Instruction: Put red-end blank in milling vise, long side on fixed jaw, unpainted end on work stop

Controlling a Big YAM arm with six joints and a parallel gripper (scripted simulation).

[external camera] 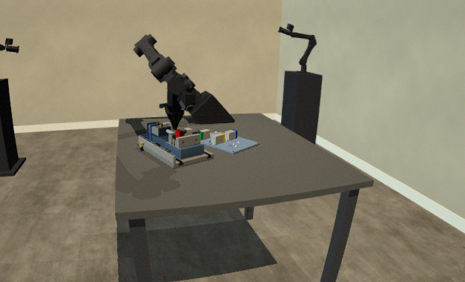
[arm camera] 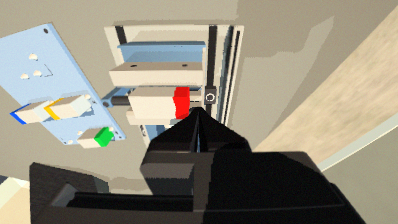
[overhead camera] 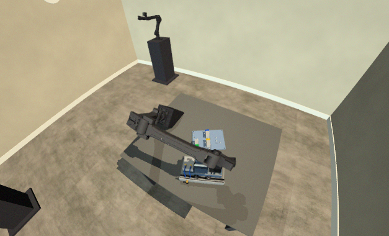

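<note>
The blank with the red end [arm camera: 160, 103] lies in the milling vise [external camera: 175, 145] between the jaws. Its long side is close beside the fixed jaw [arm camera: 157, 74]. Its unpainted end meets the work stop rod [arm camera: 117, 100], and its red end [external camera: 178, 133] points away from the rod. My gripper [arm camera: 198, 112] is shut and empty, with its tips just off the red end, slightly above it in the exterior view [external camera: 176, 124]. In the top view my arm hides part of the vise [overhead camera: 202, 174].
The light blue plate [arm camera: 55, 85] beside the vise carries the blue-ended blank [arm camera: 30, 112], the yellow-ended blank [arm camera: 67, 106] and the green-ended blank [arm camera: 96, 137]. Blue hoses [external camera: 150, 130] rise from the moving jaw's side. Camera pedestals stand off the table.
</note>
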